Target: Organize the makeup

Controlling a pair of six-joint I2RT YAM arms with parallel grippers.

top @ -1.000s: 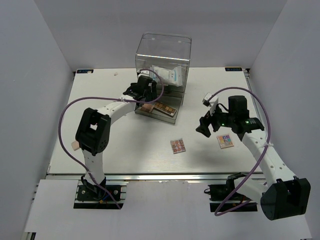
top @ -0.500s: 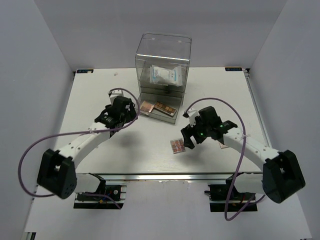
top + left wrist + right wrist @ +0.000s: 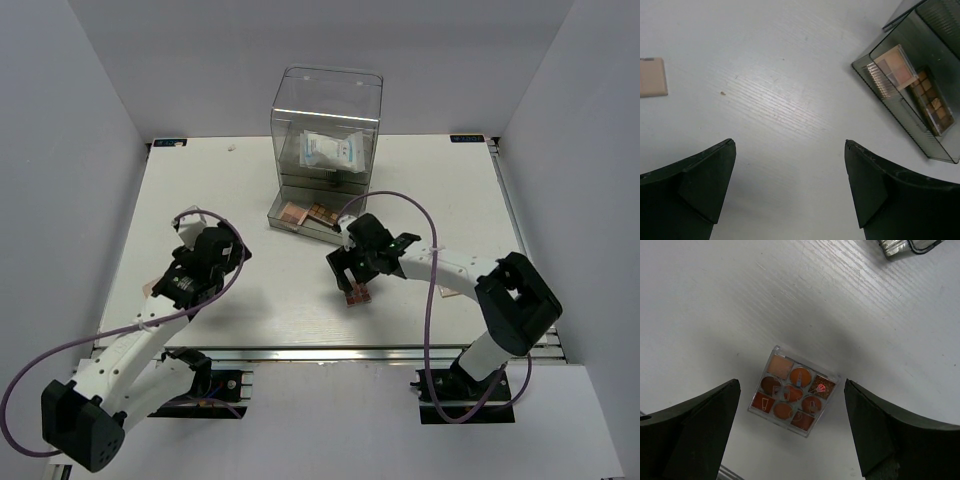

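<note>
White table (image 3: 230, 180), grey walls (image 3: 80, 80): left gripper (image 3: 789, 145) and right gripper (image 3: 790, 385) gape wide, empty, right over a palette (image 3: 792, 400); only overhead shows the packet (image 3: 330, 150) in the box (image 3: 330, 75).

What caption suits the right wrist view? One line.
Open right pincer poised above a square brown eyeshadow palette on the white table.

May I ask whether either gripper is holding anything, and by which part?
Nothing is held: left gripper open; right gripper open above the small square brown eyeshadow palette.

The square brown palette (image 3: 793, 397) lies face up on the table (image 3: 715, 300).
</note>
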